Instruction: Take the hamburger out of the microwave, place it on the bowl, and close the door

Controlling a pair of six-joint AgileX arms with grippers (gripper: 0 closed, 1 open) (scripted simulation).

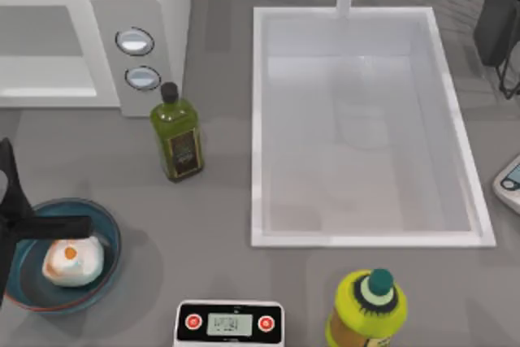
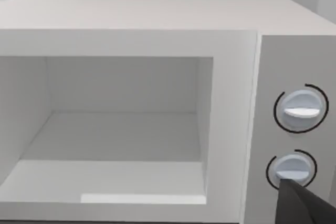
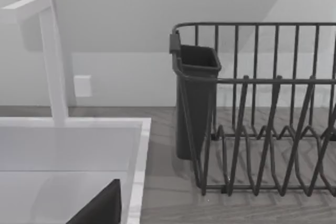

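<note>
The hamburger (image 1: 73, 261) lies inside the blue bowl (image 1: 110, 233) at the table's front left, with nothing gripping it. My left gripper (image 1: 47, 227) hangs over the bowl's left side, just beyond the bun, open and holding nothing. One dark fingertip (image 2: 304, 205) shows in the left wrist view. The white microwave (image 1: 150, 6) stands at the back left. Its cavity (image 2: 121, 129) is open and holds nothing. The door is out of view. A dark fingertip (image 3: 100, 211) of my right gripper shows over the sink's corner, facing the dish rack.
An olive oil bottle (image 1: 177, 134) stands between the microwave and the sink (image 1: 366, 237). A white scale (image 1: 230, 324) and a yellow-green bottle (image 1: 367, 306) sit at the front edge. The dark dish rack (image 3: 262, 108) stands at the back right.
</note>
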